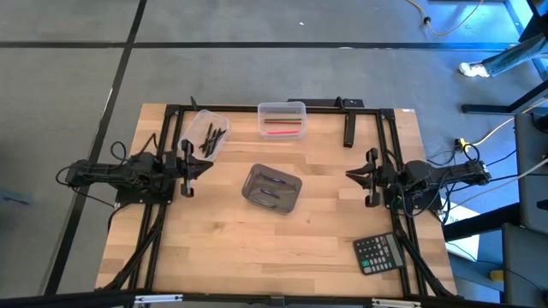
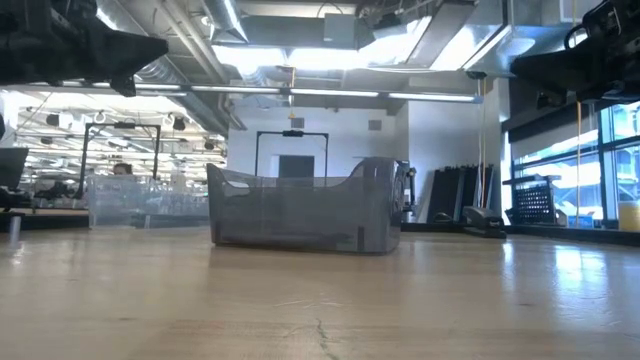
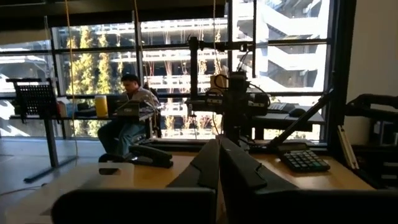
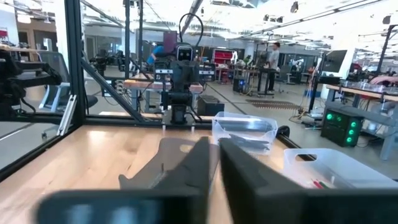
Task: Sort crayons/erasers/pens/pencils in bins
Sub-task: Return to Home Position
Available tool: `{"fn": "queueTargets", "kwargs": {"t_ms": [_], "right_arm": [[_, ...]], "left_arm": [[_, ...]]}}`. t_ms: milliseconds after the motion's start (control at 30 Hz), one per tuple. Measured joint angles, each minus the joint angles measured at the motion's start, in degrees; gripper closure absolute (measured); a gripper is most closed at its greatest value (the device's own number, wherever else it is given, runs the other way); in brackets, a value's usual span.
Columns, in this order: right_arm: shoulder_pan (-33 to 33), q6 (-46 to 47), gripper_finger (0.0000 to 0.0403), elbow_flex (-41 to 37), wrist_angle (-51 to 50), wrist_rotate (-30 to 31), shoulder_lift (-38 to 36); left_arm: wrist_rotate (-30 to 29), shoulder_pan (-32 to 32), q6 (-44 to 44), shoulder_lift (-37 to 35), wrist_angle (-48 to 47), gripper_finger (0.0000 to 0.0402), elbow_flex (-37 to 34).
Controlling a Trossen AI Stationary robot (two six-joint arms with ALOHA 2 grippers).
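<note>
Sitting shut and empty, the left claw (image 1: 187, 165) is at the desk's (image 1: 214, 248) left edge, the right claw (image 1: 371, 176) at its right; dark sticks (image 1: 274, 181) lie in the middle grey bin (image 1: 248, 190) and the far-left clear bin (image 1: 215, 114); red sticks (image 1: 282, 129) lie in the far clear bin (image 1: 282, 105).

Was a robotics lab: exposed ceiling ducts (image 2: 175, 65), equipment benches (image 4: 364, 92) past the right tool (image 4: 214, 144), person (image 3: 132, 109) seated past left tool (image 3: 218, 142).

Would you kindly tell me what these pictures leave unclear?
- High view: the pens in the smoky grey bin are too small to count.
- Low view: its smoky wall hides them.
- High view: keys on the calculator are too small to read.
</note>
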Motion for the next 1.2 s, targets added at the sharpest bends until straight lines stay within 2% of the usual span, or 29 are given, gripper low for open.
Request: {"fn": "queueTargets", "kwargs": {"t_ms": [67,167,433,633,1200], "right_arm": [[0.0,-0.26,0.0392,0.0,-0.55,-0.36,0.02],[0.0,-0.42,0.0387,0.0,-0.5,-0.45,0.04],[0.0,0.7,0.0378,0.0,-3.36,6.55,0.04],[0.0,5.53,0.0377,0.0,-3.04,10.26,0.11],[0.0,5.4,0.0377,0.02,-2.99,10.47,0.11]], "left_arm": [[0.41,0.0,-0.91,0.02,-0.31,0.0396,0.0],[0.19,0.0,-1.54,0.02,-1.55,0.0399,0.0],[0.12,0.0,1.79,0.02,-1.44,0.0389,0.0],[0.08,0.0,1.81,0.02,-1.38,0.038,0.0],[0.08,0.0,1.83,0.02,-1.31,0.0399,0.0]]}}
